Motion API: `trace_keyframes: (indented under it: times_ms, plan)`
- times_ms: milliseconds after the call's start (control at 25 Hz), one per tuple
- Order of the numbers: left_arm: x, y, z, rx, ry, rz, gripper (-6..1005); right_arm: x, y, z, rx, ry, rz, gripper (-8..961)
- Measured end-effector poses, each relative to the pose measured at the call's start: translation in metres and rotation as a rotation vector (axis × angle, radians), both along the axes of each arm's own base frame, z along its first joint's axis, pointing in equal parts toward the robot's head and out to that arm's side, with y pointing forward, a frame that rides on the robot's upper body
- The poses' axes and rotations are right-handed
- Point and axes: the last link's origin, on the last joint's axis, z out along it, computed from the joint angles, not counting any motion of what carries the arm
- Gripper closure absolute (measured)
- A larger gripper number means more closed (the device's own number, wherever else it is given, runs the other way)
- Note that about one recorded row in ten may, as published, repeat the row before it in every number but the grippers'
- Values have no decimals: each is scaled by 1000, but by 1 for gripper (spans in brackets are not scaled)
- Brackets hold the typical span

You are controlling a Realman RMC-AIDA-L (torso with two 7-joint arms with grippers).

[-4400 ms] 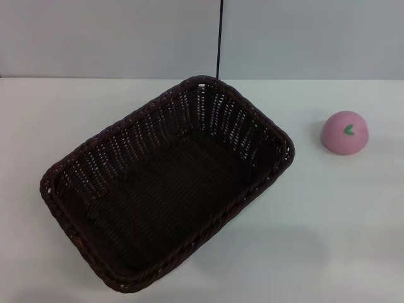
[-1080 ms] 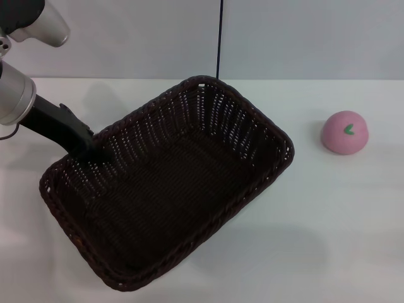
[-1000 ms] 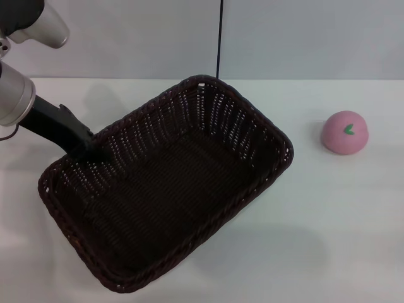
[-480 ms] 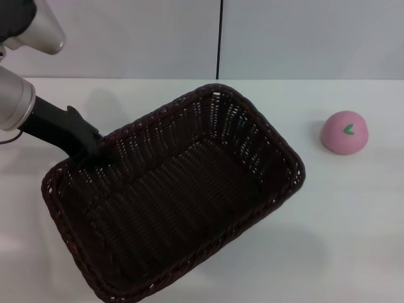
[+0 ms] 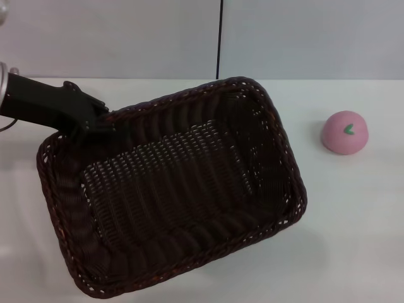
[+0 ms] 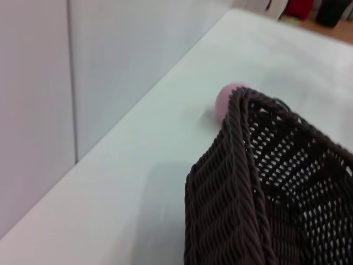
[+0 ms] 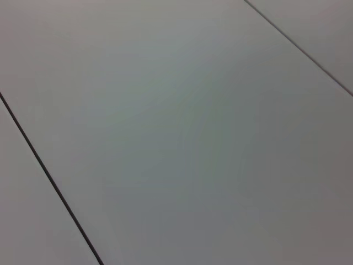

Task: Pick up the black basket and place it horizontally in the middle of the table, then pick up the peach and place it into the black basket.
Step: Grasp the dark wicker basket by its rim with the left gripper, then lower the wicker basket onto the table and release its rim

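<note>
One gripper is at work: the left gripper (image 5: pixel 95 126) is closed on the far-left rim of the black basket (image 5: pixel 170 189), which looks raised and skewed above the table (image 5: pixel 353 221). The first step is in hand; next the basket must be squared and set down centrally. The peach (image 5: pixel 344 132) waits well apart on the right, and the right gripper is not seen.

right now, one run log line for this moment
left gripper: gripping black basket rim, far-left corner | peach: on table, right of basket | right arm: unseen
</note>
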Motion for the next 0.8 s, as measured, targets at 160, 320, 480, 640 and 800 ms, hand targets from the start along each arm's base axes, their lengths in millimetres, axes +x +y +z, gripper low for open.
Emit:
trace_keyframes:
  times_ms: [160,320,480,640,800]
  plan:
    - [2,-4,4,2,-45,-23,798,1,0,1,6,0,-3,356]
    - [4,-4,12,16,-89,-52,800,2,-1,3,13,0,-8,356]
    - [8,-6,17,14,-115,-93,801,2,-1,3,13,6,-5,356]
    - [14,-6,19,-9,-118,-134,801,2,-1,3,12,11,-3,357]
    - [26,-3,17,-47,-105,-170,801,2,-1,2,11,14,-3,357]
